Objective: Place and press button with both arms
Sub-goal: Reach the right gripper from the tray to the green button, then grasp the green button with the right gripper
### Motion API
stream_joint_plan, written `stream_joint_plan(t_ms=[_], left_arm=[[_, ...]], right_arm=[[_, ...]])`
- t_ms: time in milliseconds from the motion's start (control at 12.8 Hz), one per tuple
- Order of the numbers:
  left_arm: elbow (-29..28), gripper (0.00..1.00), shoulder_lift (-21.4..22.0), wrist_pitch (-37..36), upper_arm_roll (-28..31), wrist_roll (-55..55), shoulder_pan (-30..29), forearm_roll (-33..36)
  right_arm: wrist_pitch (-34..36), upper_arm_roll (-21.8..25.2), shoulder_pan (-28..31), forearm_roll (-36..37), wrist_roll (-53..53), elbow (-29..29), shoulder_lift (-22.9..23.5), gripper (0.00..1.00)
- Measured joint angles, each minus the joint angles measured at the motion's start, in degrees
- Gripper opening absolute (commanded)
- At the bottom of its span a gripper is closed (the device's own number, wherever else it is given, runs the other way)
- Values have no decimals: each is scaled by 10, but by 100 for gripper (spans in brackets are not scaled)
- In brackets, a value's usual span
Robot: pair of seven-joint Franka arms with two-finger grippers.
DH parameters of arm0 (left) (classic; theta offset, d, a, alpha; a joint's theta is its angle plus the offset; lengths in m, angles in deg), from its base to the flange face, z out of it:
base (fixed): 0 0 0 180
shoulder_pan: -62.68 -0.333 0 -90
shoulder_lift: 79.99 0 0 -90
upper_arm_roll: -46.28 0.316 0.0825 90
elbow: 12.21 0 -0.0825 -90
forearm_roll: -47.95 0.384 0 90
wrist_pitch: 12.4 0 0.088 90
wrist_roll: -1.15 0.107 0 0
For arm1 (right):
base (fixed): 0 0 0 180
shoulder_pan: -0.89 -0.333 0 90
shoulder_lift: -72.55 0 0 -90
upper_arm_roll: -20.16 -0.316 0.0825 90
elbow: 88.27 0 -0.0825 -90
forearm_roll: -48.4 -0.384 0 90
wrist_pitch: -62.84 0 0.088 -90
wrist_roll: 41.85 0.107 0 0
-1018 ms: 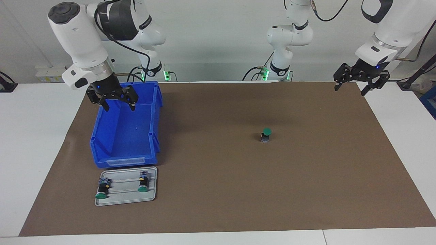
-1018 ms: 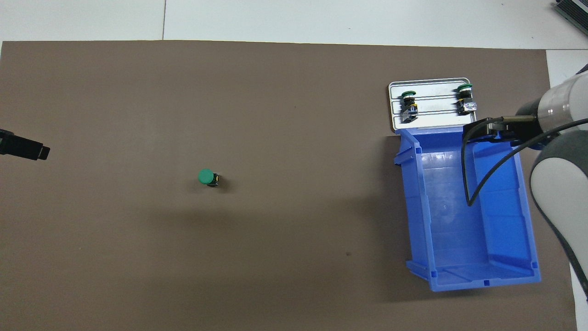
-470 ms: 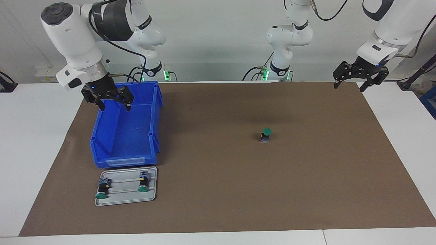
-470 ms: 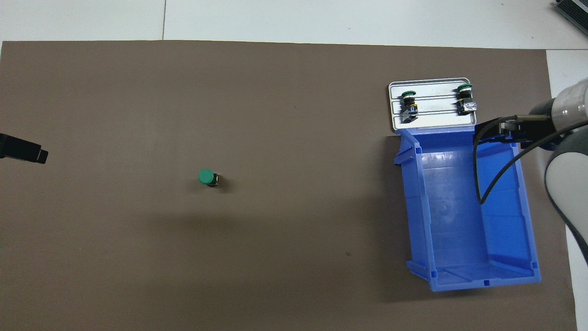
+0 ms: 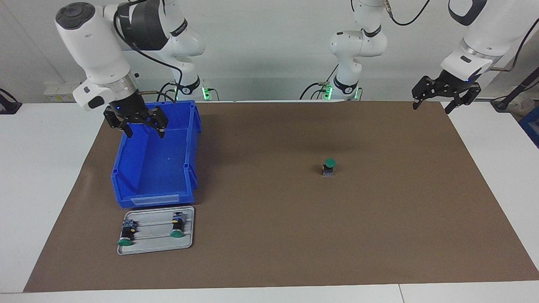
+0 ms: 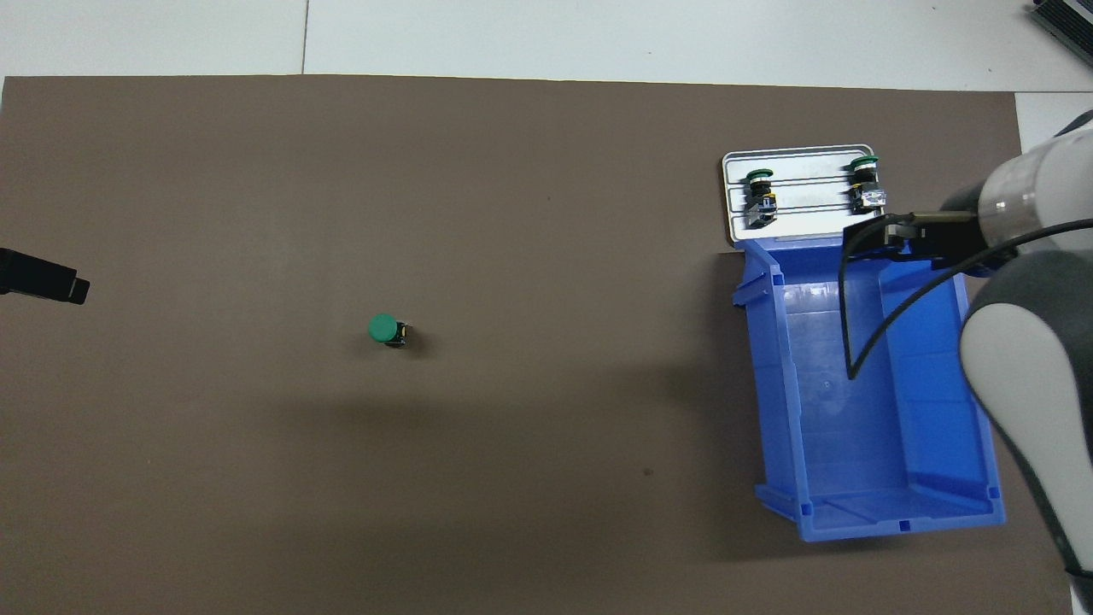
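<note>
From my station I see the left hand [image 5: 435, 102] hanging in the air over the edge of the brown paper mat [image 5: 273, 235] at the left arm's end of the counter [image 5: 38, 168], about midway along that edge. Its fingers stand apart and grip nothing. In the overhead view only its dark tip [image 6: 43, 278] shows at the mat's edge.

Out on the open mat, toward the left arm's end, the small push-button switch with the round green cap and short black body [image 5: 329, 166] stands upright and alone, well apart from both hands.

Toward the right arm's end, an open blue plastic bin [image 5: 156, 168] sits on the mat. Just beside its low wall, on the side away from the robots, lies a flat grey metal tray [image 5: 156, 249] near the mat's edge there. Two more green-capped switches lie on their sides on the tray, one [image 5: 126, 232] nearer the counter's end than the other [image 5: 177, 225].

The right hand [image 5: 144, 131] hangs over the bin, above the wall closest to the tray. Its fingers are spread wide, with nothing between them.
</note>
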Motion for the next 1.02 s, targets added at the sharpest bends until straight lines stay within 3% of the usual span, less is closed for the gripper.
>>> stream_joint_plan(t_ms=[157,626,1018], left_arm=[[0,100,0,0,0,0,0,0],[0,100,0,0,0,0,0,0],[0,100,0,0,0,0,0,0]], right_arm=[[-45,-1,-57,5,33,-4,25,99],[-113,0,-193,19,244,-87,158,96],[-90,5,-295,73,408,-279,311,90]])
